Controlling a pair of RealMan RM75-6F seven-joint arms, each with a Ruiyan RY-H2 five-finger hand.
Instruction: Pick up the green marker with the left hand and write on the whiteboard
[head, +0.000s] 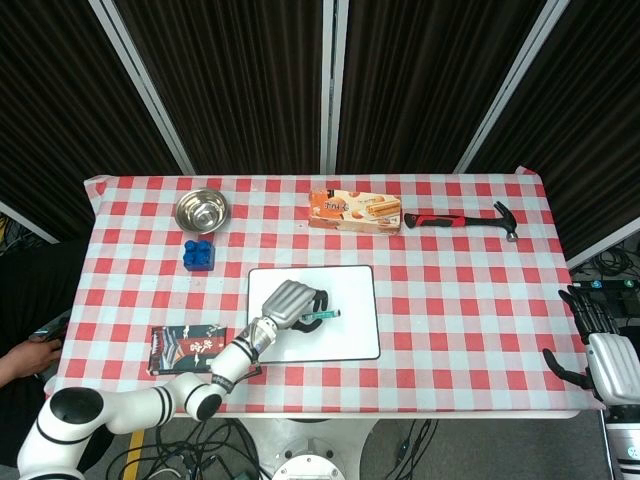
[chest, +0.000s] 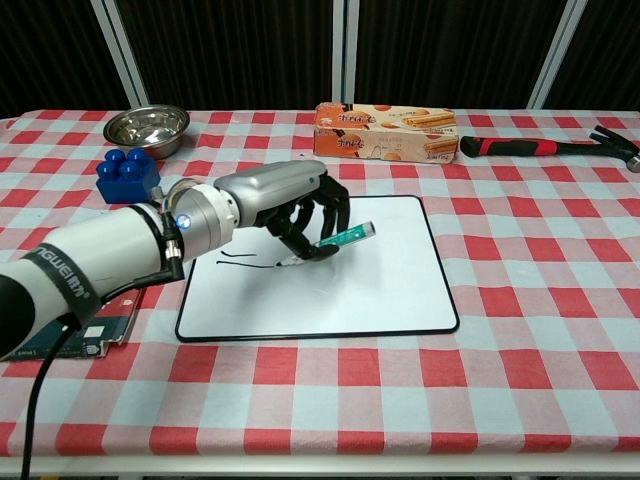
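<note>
The left hand (chest: 300, 205) clamped the green marker (chest: 338, 240), writing on the whiteboard (chest: 380, 285); next, slide toward 3 o'clock.

The head view looks steeply down on the whole bench (head: 480, 300) from high up. The chest view faces it low and close. Both share the whiteboard (head: 345, 335).

**Green marker meets whiteboard on checked tablecloth**

A green marker (chest: 338, 240), pinched in the robot's left hand (chest: 300, 205), slants with its tip down on the whiteboard (chest: 390, 285) and its capped end raised toward the right. The white, black-edged board with rounded corners lies flat on the red-and-white cloth. A thin dark line (chest: 245, 263) runs leftward from the tip across the board's left half.
</note>
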